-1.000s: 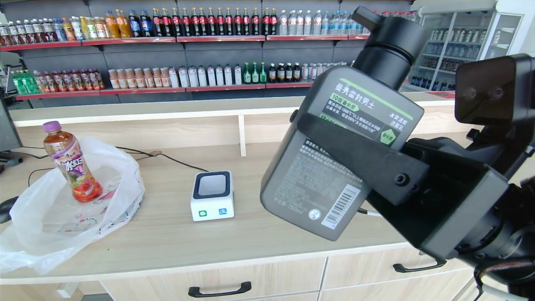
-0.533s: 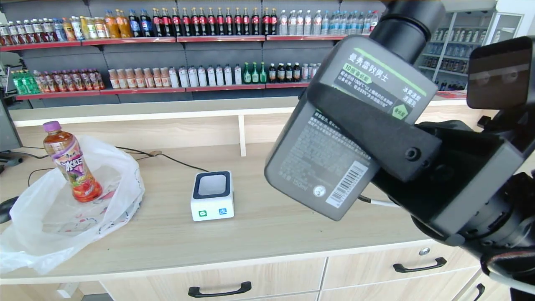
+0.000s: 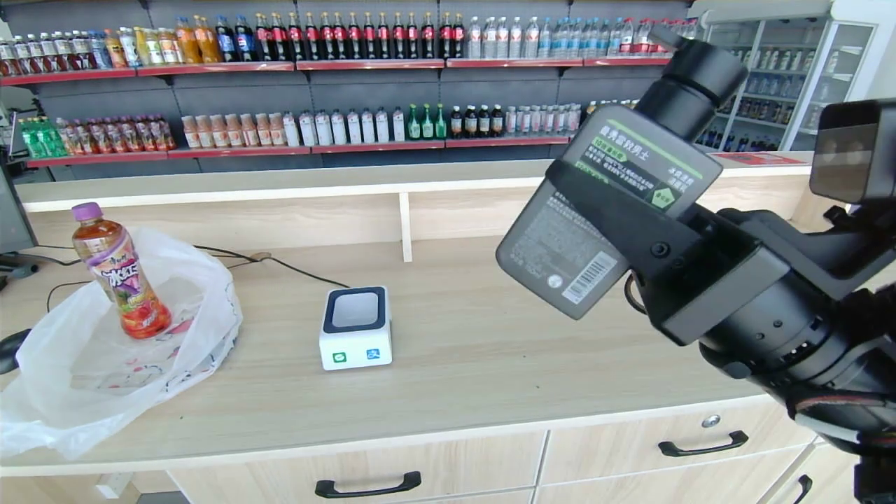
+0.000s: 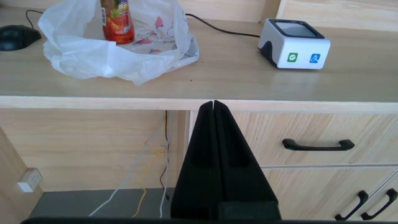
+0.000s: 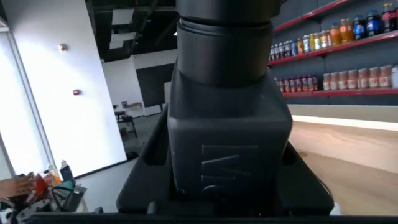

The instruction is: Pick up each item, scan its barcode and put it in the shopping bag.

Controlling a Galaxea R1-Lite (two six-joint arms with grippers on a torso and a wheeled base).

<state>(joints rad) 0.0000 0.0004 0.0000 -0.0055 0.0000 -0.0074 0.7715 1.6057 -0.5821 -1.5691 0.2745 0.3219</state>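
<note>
The dark grey bottle (image 3: 549, 241) carries the most print. Its upper label panel (image 3: 647, 164) has a line of white characters under a slanted green stripe, with smaller lines and a green tag below. Lower down is a block of fine print too small to read, then a white barcode (image 3: 589, 277) with a round mark (image 3: 554, 281) beside it. The tea bottle (image 3: 119, 280) in the shopping bag (image 3: 84, 392) wears a purple label with large white characters. The scanner (image 3: 355, 327) on the counter (image 3: 476, 350) shows a green icon (image 3: 339, 357) and a blue icon (image 3: 373, 354) on its front. The shelf bottles' (image 3: 350, 126) labels are illegible.
</note>
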